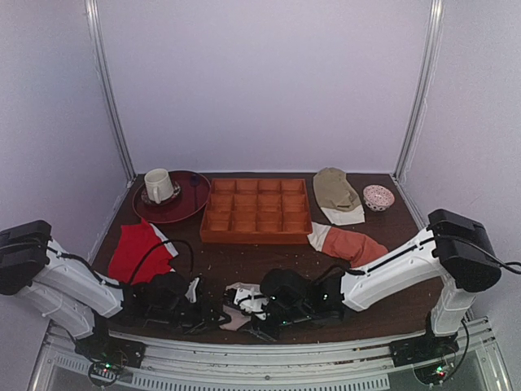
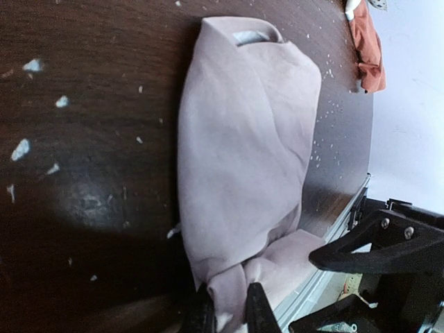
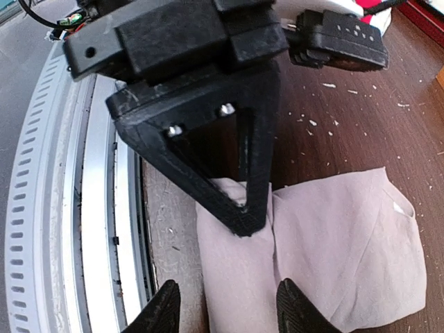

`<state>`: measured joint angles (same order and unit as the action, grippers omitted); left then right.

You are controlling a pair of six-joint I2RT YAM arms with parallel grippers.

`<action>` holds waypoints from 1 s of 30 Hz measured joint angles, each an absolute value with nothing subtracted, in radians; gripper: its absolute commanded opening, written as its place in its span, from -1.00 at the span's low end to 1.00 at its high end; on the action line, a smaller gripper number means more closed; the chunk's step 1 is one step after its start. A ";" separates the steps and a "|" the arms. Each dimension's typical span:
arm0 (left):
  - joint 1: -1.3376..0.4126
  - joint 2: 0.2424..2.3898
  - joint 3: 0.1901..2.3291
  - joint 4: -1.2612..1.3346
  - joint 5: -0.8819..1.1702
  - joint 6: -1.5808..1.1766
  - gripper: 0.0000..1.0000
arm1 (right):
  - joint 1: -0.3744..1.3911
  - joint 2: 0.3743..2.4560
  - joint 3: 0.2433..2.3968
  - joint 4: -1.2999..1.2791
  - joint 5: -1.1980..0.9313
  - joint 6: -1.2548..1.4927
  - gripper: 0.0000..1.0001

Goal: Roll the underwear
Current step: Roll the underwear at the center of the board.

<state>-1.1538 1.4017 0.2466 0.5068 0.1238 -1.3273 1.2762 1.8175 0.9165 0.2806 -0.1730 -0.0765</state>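
The underwear (image 2: 243, 146) is pinkish-beige cloth, folded into a long strip at the table's near edge, between both arms in the top view (image 1: 238, 301). My left gripper (image 2: 227, 313) is shut on a fold at the strip's near end; its dark fingers (image 2: 258, 311) pinch the cloth. In the top view it (image 1: 213, 313) sits just left of the cloth. My right gripper (image 3: 229, 309) is open, one finger on each side of the cloth (image 3: 333, 243), resting over it without closing. The left gripper's black finger (image 3: 243, 180) presses the same end.
A red garment (image 1: 140, 248) lies at the left and an orange-rust garment (image 1: 352, 243) at the right. Behind are a wooden compartment tray (image 1: 257, 236), a dark plate (image 1: 189, 205) with a cup (image 1: 159, 184), a khaki garment (image 1: 335, 191) and a small bowl (image 1: 378, 197). A metal rail (image 3: 76, 208) borders the table edge.
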 measured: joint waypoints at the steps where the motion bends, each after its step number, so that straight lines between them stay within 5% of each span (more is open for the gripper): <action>1: -1.154 1.403 0.248 0.507 0.124 -1.328 -1.00 | 1.289 1.818 0.915 0.288 -0.154 -0.091 -0.05; 30: -1.154 1.409 0.252 0.508 0.132 -1.328 -1.00 | 1.370 1.906 0.938 0.333 0.059 -0.283 -0.19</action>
